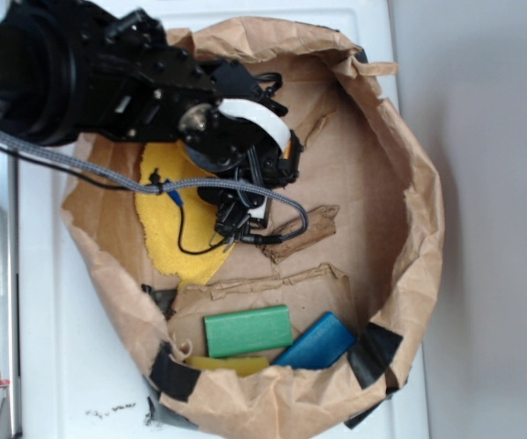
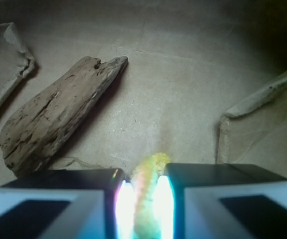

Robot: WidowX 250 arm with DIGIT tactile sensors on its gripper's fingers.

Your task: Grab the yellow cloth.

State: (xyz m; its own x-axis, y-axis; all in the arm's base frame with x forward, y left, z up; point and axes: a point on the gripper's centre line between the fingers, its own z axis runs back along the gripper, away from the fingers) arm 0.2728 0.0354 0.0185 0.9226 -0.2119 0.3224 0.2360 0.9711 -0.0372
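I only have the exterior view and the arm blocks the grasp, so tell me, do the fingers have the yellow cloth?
Observer: Yes. In the wrist view a fold of the yellow cloth is pinched between the two fingers.
Operator: How much cloth is between them?
Observer: Only a thin ridge; the gripper is nearly shut on it.
Operator: What lies ahead of the gripper?
Observer: A piece of weathered wood lies on the brown paper, ahead and to the left, apart from the cloth.
Operator: Anything caught with the cloth?
Observer: No, only cloth shows between the fingers.
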